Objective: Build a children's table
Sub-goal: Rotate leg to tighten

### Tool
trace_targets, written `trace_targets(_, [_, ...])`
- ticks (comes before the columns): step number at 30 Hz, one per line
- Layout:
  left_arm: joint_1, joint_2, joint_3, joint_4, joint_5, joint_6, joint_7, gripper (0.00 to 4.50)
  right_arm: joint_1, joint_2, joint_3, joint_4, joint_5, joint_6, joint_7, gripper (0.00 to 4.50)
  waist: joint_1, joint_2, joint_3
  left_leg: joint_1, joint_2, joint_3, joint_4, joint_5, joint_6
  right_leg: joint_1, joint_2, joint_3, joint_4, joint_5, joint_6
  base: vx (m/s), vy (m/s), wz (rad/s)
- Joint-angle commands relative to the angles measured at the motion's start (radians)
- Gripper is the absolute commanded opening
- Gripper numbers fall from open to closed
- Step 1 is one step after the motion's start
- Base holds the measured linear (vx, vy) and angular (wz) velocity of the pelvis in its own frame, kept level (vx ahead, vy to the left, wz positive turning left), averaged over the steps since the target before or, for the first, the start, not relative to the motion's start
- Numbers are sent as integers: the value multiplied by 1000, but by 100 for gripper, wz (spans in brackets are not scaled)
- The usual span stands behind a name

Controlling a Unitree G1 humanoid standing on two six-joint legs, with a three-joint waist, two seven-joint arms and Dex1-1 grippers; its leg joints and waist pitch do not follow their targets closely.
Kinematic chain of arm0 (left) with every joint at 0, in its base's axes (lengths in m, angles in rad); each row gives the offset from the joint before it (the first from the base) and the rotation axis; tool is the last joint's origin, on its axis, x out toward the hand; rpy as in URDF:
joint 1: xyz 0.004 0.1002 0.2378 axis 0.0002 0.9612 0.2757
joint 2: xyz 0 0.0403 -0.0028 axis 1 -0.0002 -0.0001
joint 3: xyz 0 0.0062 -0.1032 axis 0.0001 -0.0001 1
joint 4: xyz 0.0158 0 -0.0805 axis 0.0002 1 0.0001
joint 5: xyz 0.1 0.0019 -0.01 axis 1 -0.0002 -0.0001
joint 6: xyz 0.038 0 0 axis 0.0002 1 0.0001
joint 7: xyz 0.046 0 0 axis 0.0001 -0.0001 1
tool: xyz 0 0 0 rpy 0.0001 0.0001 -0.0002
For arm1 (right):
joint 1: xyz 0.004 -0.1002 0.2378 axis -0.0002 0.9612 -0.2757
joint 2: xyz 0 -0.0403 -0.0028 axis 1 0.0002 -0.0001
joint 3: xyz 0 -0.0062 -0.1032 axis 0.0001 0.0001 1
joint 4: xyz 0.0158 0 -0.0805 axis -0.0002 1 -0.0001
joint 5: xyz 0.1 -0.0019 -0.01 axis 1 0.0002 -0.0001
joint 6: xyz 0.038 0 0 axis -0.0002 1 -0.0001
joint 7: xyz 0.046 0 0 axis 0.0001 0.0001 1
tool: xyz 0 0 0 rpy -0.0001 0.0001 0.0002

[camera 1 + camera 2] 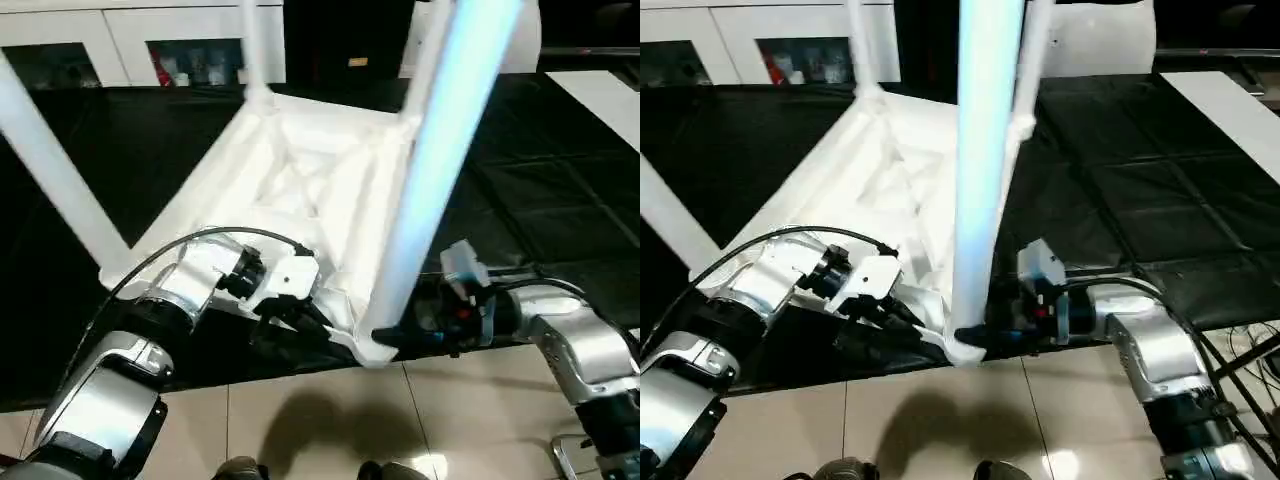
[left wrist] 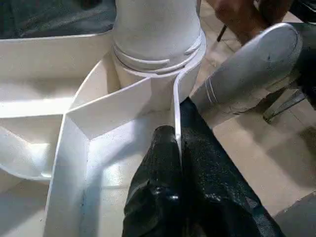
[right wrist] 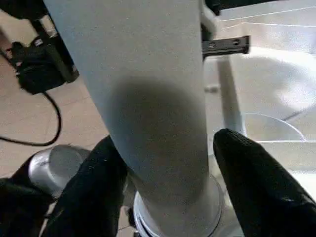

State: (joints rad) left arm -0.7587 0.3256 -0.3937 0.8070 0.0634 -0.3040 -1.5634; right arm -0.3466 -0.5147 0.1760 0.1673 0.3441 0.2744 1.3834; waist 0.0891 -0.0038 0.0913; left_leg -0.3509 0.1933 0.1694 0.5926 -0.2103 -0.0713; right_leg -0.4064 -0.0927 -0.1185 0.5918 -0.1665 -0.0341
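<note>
Pinching the upturned table's [image 1: 300,190] rim, left gripper [image 2: 178,148] clamps together; right gripper [image 3: 168,168] straddles the near leg [image 1: 430,180], fingers apart, at three o'clock.

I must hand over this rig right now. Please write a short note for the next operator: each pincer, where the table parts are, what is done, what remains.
Left pincer: shut, pinching the thin rim of the upside-down table top beside the near corner socket.
Right pincer: fingers on either side of the near leg, low at its base; one finger touches it, a firm grip is not certain.
Table: top lies underside up on the black mat, near corner over the mat's edge.
Done: four legs stand in the corner sockets.
Left: check that the near leg is fully seated, release both pincers, turn the table onto its legs.
</note>
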Motion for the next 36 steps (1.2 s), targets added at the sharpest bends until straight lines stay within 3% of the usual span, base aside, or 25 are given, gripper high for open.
trace_targets(1, [-21,-16,-52,-5,15,-29,-51,0,-12,-15,4,2,0,3,11,255,-8,-14,-79,-3,46,-2,-60,-37,135,66,-68,67,-55,-164,-231,0,0,0])
trace_targets(6, [-31,-19,-69,15,9,-48,-51,0,-31,-22,22,20,5,15,54,214,-6,-15,-77,-1,44,-1,-61,-51,126,65,-67,66,-60,-199,-219,0,0,0])
trace_targets(11, [-39,-20,-68,31,14,-57,-51,0,-43,-25,33,28,9,23,75,205,-7,-19,-76,-3,43,0,-61,-48,126,65,-66,66,-60,-199,-216,0,0,0])
trace_targets(16, [-46,-22,-59,51,17,-64,-51,0,-43,-23,36,22,16,35,77,204,-6,-17,-76,-3,43,-1,-61,-44,126,65,-66,65,-60,-200,-213,0,0,0])
trace_targets(21, [-46,-36,-23,59,0,6,2,0,-14,16,1,-23,43,106,-32,204,-6,-16,-73,-3,43,-1,-62,-47,120,64,-65,65,-63,-215,-207,0,0,0])
trace_targets(24, [-55,-54,6,66,1,67,99,0,21,58,-7,-59,15,127,-159,204,-7,-16,-67,0,42,-2,-67,-82,92,61,-67,65,-74,-293,-182,0,0,0])
trace_targets(25, [-60,-66,19,71,4,103,152,0,31,83,-6,-62,-12,126,-221,204,-12,-15,-64,2,39,-2,-69,-117,75,58,-67,64,-82,-361,-162,0,0,0])
trace_targets(27, [-68,-89,40,83,8,150,241,0,45,128,-8,-66,-49,137,-325,204,-19,-20,-61,1,35,-3,-72,-140,59,58,-65,62,-91,-429,-134,0,0,0])
trace_targets(28, [-70,-116,64,88,-3,193,307,0,53,201,-24,-72,-64,174,-448,203,-24,-16,-55,2,33,-4,-73,-153,49,53,-64,61,-97,-467,-121,0,0,0])
trace_targets(30, [-66,-141,79,76,-4,237,365,0,55,258,-35,-80,-67,202,-533,200,-48,-20,-53,-6,26,-13,-77,-185,23,59,-65,53,-107,-560,-75,0,0,0])
trace_targets(32, [-64,-178,98,58,5,303,462,0,48,336,-39,-80,-97,221,-657,198,-63,-15,-51,-4,24,-15,-76,-209,24,54,-64,49,-116,-585,-62,0,0,0])
trace_targets(34, [-64,-187,103,53,5,320,483,0,45,355,-42,-79,-103,224,-688,198,-75,-16,-52,-4,23,-16,-77,-213,28,54,-64,47,-121,-583,-59,0,0,0])
trace_targets(36, [-69,-225,125,45,12,373,590,0,16,436,-66,-40,-127,223,-827,198,-88,-11,-53,-4,27,-15,-79,-212,37,49,-62,50,-118,-543,-78,0,0,0])
